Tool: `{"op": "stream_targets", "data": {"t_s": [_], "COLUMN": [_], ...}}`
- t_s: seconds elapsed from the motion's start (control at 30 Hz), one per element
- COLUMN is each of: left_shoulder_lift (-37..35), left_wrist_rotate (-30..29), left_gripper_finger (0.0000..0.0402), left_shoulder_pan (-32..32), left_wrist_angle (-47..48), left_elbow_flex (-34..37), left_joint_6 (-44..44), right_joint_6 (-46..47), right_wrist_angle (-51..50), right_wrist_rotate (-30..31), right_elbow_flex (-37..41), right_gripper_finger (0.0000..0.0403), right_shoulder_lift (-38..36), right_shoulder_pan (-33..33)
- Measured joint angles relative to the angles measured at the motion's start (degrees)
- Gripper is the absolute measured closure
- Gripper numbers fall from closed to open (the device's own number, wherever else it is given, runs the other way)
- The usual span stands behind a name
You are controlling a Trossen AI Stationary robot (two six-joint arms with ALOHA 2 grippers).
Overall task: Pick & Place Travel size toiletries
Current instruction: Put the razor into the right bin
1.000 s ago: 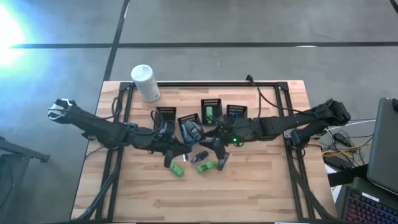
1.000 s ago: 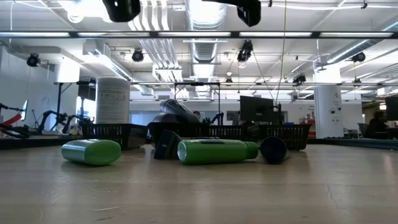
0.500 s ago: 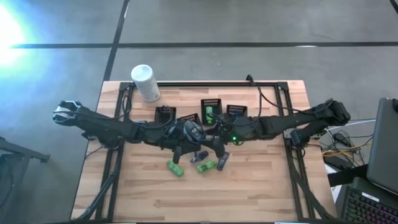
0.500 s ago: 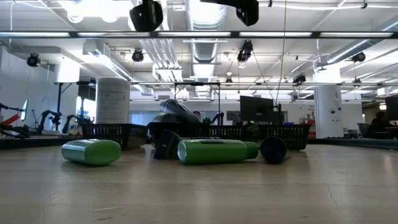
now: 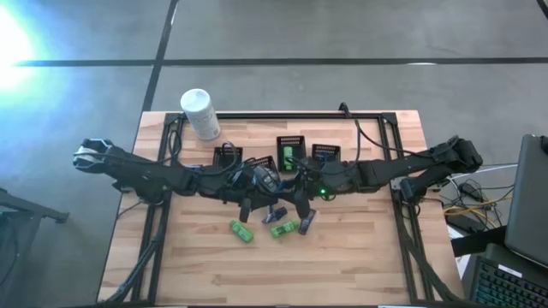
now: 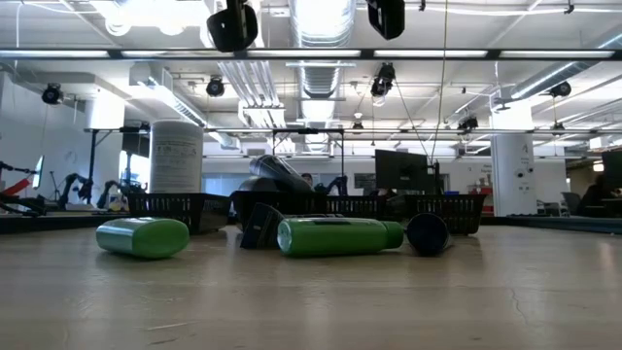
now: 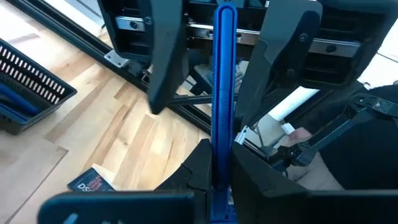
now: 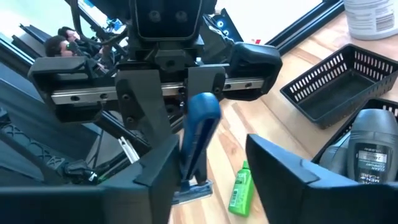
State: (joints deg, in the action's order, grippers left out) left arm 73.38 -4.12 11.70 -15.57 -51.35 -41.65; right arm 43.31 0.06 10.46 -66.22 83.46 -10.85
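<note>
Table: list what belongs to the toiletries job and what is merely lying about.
Job: thin blue razor in left gripper, facing the open right gripper; two bright green small bottles; grey oval bottle; dark flat tube.
Lying about: large white cylindrical canister; small black slatted baskets.

Wood-plank table (image 5: 360, 257) w/ black frame rails. Far left corner: white canister (image 5: 199, 113) standing upright. Mid-table, far side: row of small black baskets (image 5: 289, 152). Nearer than the baskets, lying on the planks: two green bottles (image 5: 241, 231) (image 5: 283, 228), a dark flat tube (image 5: 306, 222) just right of them.
</note>
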Motion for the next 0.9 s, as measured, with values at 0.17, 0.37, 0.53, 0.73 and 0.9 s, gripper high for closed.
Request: {"op": "stream_targets", "data": {"t_s": [0.17, 0.37, 0.53, 0.73, 0.9], "left_shoulder_lift": [0.0, 0.0, 0.0, 0.0, -0.1], "left_wrist_rotate": [-0.2, -0.5, -0.9, -2.2, -5.0], "left_gripper_finger": [0.0366, 0.0342, 0.0309, 0.0275, 0.0226], "left_shoulder_pan": [0.0, -0.1, -0.1, -0.1, 0.0], "left_wrist_angle": [0.2, 0.7, 0.9, 1.8, 4.3], "left_elbow_flex": [0.0, 0.0, 0.1, 0.1, 0.0], "left_joint_6": [0.0, 0.5, 0.5, -0.9, -2.4], "right_joint_6": [0.0, -0.2, 0.0, 0.9, 5.5], "right_wrist_angle": [0.6, 1.0, 0.7, -2.3, -10.4], "right_wrist_rotate": [-0.1, -0.2, 0.1, 2.6, 5.8], "right_elbow_flex": [0.0, 0.0, 0.0, 0.0, 0.1], "right_gripper_finger": [0.0287, 0.0373, 0.0377, 0.0378, 0.0378], "right_shoulder_lift": [0.0, 0.0, 0.3, 0.2, 0.3], "right_shoulder_pan": [0.0, 0.0, 0.0, 0.1, 0.4]}}
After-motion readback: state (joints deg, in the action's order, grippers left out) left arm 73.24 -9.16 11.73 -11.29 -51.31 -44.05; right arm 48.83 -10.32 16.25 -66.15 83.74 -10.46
